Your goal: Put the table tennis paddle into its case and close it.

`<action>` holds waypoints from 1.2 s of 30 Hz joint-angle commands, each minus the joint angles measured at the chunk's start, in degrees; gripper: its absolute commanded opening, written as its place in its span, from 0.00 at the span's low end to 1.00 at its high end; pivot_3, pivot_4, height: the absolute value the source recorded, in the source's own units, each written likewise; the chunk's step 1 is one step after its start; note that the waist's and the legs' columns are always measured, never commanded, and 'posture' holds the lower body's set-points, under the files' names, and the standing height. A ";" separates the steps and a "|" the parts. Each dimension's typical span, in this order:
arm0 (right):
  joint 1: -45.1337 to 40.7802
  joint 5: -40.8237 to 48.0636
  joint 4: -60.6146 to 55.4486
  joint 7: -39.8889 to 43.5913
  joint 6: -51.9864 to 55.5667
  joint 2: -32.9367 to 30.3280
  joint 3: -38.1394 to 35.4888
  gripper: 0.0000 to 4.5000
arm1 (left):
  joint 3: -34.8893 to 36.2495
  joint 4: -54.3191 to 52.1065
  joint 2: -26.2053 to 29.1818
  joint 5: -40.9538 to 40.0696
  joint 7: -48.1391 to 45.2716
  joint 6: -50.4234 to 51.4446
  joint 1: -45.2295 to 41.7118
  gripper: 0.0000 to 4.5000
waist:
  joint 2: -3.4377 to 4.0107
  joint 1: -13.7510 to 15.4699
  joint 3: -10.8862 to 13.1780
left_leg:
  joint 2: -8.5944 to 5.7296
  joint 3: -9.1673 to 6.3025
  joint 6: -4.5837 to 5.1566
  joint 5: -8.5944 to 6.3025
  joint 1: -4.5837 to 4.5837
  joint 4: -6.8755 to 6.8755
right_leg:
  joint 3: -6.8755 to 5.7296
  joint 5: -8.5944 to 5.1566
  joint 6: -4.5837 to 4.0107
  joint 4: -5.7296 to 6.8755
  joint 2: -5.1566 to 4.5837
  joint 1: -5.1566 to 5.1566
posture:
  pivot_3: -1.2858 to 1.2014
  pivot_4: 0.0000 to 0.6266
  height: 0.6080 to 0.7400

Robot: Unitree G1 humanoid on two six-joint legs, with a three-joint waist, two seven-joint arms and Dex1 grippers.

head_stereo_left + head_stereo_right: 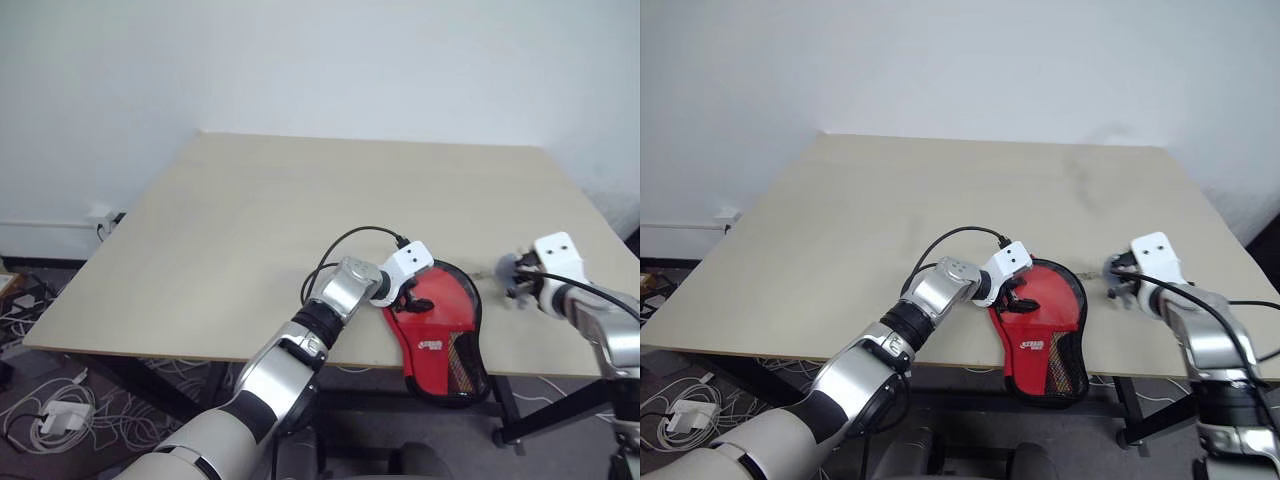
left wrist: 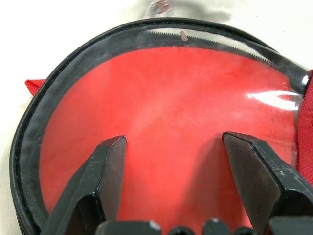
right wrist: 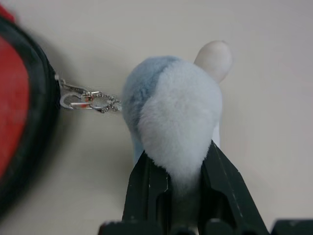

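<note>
The right gripper [image 3: 171,181] is clamped on the grey-white plush charm [image 3: 173,112], chained to the red zip case [image 1: 440,330] on its left. The left gripper [image 2: 186,161], fingers apart, presses the case's round end.

The red case [image 1: 440,335] with black edging lies flat at the near edge of the bench [image 1: 250,220]. Its narrow end hangs over this edge.

Bare table [image 1: 260,220] beyond case [image 1: 440,330] (near edge)

Unreadable white logo on case [image 1: 1039,320]
</note>
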 commanded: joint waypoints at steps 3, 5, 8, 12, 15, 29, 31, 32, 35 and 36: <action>9.11 2.28 -4.65 7.68 -1.84 -7.93 -9.79 0.04 | -0.82 5.07 0.63 1.25 1.67 1.06 1.92 0.74 | 0.01 0.21 -0.01 | -0.04 -0.01 0.06 -0.05 0.01 0.05 | -0.01 -0.05 0.08 -0.01 -0.03 0.06 | 0.52 0.00 1.00; 14.18 2.76 -6.10 11.75 -4.40 -10.40 -10.77 0.04 | -0.48 5.58 0.57 0.99 1.92 0.89 1.64 0.74 | -0.01 0.42 0.00 | -0.08 -0.02 0.09 -0.07 0.01 0.09 | -0.01 -0.06 0.10 -0.02 -0.06 0.09 | 0.52 0.00 1.00; 20.52 3.77 -7.55 18.06 -9.34 -13.16 -12.50 0.04 | -0.29 6.19 0.52 0.78 2.07 0.51 1.39 0.74 | -0.05 0.35 0.03 | -0.16 -0.03 0.17 -0.15 0.01 0.19 | -0.01 -0.11 0.17 -0.06 -0.13 0.18 | 0.52 0.00 1.00; 28.03 5.87 -10.42 26.99 -14.26 -15.78 -14.27 0.04 | -0.13 6.58 0.56 0.50 2.11 0.27 1.11 0.74 | -0.01 0.32 0.00 | -0.22 -0.04 0.23 -0.23 0.04 0.27 | -0.02 -0.14 0.22 -0.08 -0.19 0.27 | 0.52 0.00 1.00; 32.59 6.17 -12.31 31.97 -17.55 -16.75 -14.14 0.04 | 0.13 7.07 0.50 0.21 2.36 0.12 0.88 0.74 | -0.02 0.32 -0.01 | -0.22 -0.09 0.22 -0.27 0.07 0.33 | -0.06 -0.16 0.25 -0.09 -0.19 0.34 | 0.52 0.00 1.00; 50.48 -1.02 -16.81 41.94 -31.38 -19.62 -13.31 0.04 | 0.43 7.87 -0.01 -0.67 3.67 -0.03 0.82 0.74 | -0.03 0.21 -0.03 | -0.21 -0.14 0.33 -0.73 0.08 0.90 | -0.09 -0.25 0.41 -0.16 -0.24 0.63 | 0.52 0.00 1.00; 52.81 -2.48 -17.05 42.51 -32.97 -19.48 -13.25 0.04 | 0.64 8.19 -0.10 -0.77 3.83 -0.17 0.54 0.74 | -0.05 -0.01 -0.05 | -0.22 -0.13 0.37 -0.75 0.10 0.96 | -0.09 -0.25 0.41 -0.16 -0.26 0.68 | 0.52 0.00 1.00; 53.72 -2.96 -17.03 42.73 -33.61 -19.38 -13.42 0.04 | 0.72 8.32 -0.15 -0.82 3.90 -0.23 0.38 0.74 | -0.06 -0.06 -0.06 | -0.22 -0.13 0.38 -0.76 0.09 0.97 | -0.10 -0.25 0.41 -0.18 -0.27 0.69 | 0.52 0.00 1.00; 54.52 -3.67 -16.34 42.65 -34.85 -19.18 -14.00 0.04 | 0.97 8.87 -0.17 -0.98 4.07 -0.58 -0.10 0.74 | -0.07 -0.06 -0.07 | -0.23 -0.14 0.38 -0.82 0.09 0.97 | -0.12 -0.25 0.41 -0.27 -0.29 0.74 | 0.52 0.00 1.00; 54.50 -3.73 -16.16 42.59 -35.03 -19.11 -14.15 0.04 | 1.05 9.04 -0.16 -1.00 4.10 -0.70 -0.23 0.74 | -0.07 -0.04 -0.07 | -0.25 -0.14 0.39 -0.84 0.09 0.97 | -0.12 -0.25 0.41 -0.30 -0.31 0.75 | 0.52 0.00 1.00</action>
